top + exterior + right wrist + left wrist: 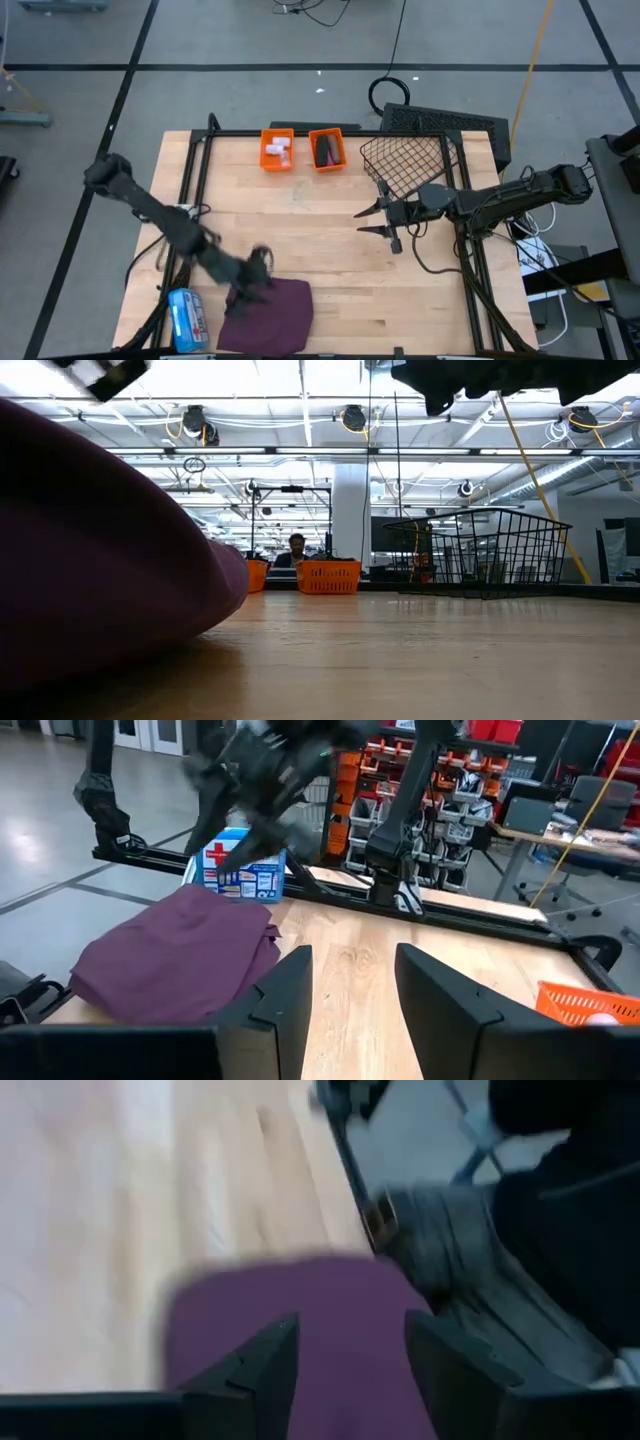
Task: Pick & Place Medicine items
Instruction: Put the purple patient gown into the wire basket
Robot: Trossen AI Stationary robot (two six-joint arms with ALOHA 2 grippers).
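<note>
1. From above, the wooden table (320, 235) carries two small orange baskets near its far edge. The left orange basket (277, 149) holds little white bottles (279, 147) and something pink. The right orange basket (327, 149) holds a dark oblong thing (325, 151). A black wire basket (410, 160) sits tilted at the far right corner. A purple cloth (270, 315) lies at the near edge, with a blue-and-white packet (186, 318) just beside it, closer to the near left corner. The left gripper (258, 275) is right at the cloth's far edge. The right gripper (372, 220) hangs over bare wood near the right side, its fingers apart and holding nothing.

2. From table height, the purple cloth (100, 560) fills the left side. Both orange baskets (328, 575) and the wire basket (490, 550) stand far back. A person (297, 550) sits in the room behind.

3. The left wrist view shows two dark fingers (255, 1380) spread apart, with the purple cloth (320, 1320) between and under them. I cannot tell if they touch it.

4. The right wrist view shows its own fingers (275, 1000) apart over bare wood. Farther off lie the purple cloth (180, 955) and the packet (240, 865), with the left gripper (250, 840) above them.
</note>
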